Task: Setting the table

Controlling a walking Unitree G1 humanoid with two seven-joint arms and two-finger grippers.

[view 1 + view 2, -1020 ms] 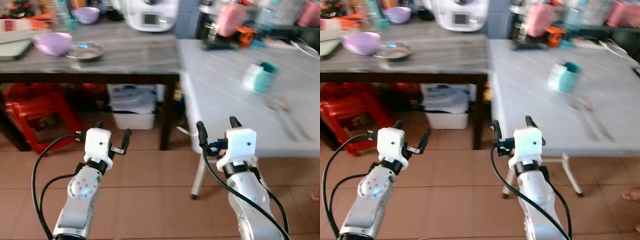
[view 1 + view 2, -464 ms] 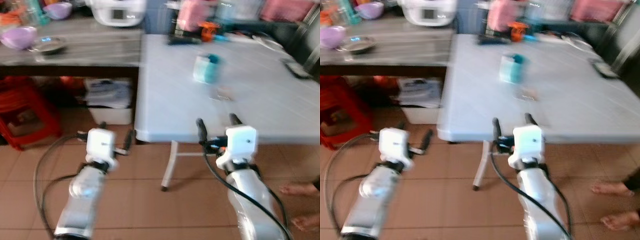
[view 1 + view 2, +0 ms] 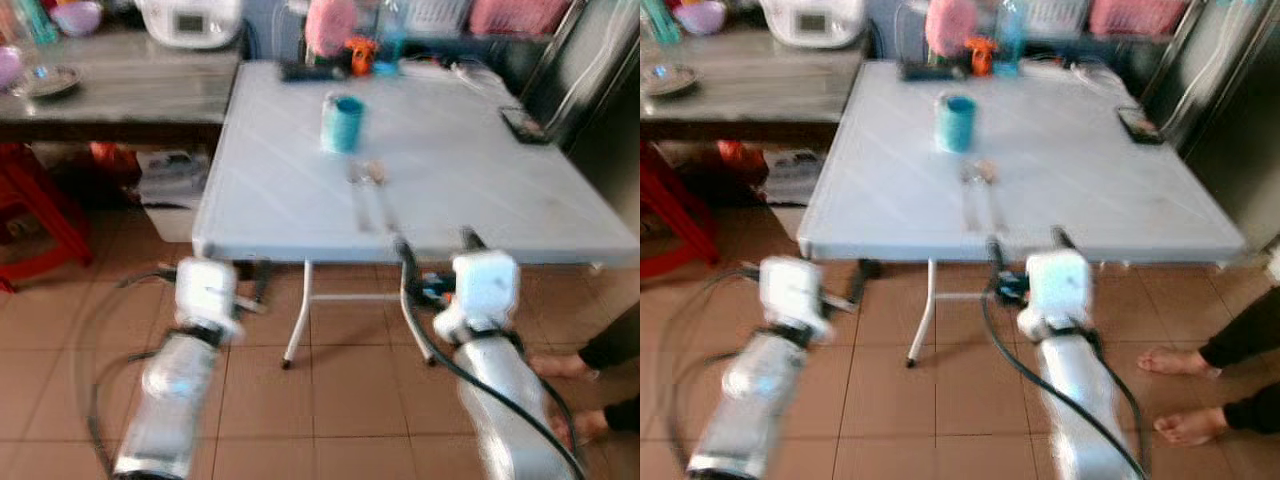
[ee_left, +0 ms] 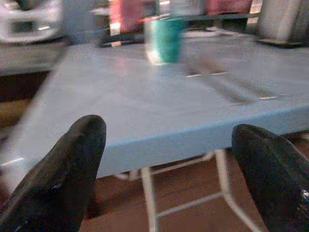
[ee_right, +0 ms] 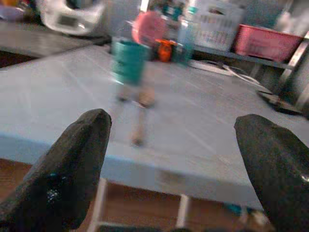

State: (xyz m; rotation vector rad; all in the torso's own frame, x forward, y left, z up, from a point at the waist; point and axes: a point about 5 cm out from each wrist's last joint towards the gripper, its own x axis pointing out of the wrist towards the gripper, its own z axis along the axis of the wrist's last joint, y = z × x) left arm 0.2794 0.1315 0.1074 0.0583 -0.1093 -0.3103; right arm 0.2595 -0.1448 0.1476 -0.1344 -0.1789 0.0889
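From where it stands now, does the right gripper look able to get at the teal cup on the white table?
Probably not yet. The right gripper, fingers open, hangs at the white table near edge, while the teal cup stands far across. Nothing blocks the way but cutlery.

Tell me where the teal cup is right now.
The teal cup stands upright on the white folding table, toward its far left part, just beyond the cutlery lying ahead of both claws.

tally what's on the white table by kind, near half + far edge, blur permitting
Cup, teal: 1
Cutlery, near the front edge: 2 pieces, kind too blurred to tell
Phone-like dark slab: 1
Pink item, far edge: 1
Orange item, far edge: 1
Total: at least 8 on the table, counting a black item and a blue bottle at the far edge
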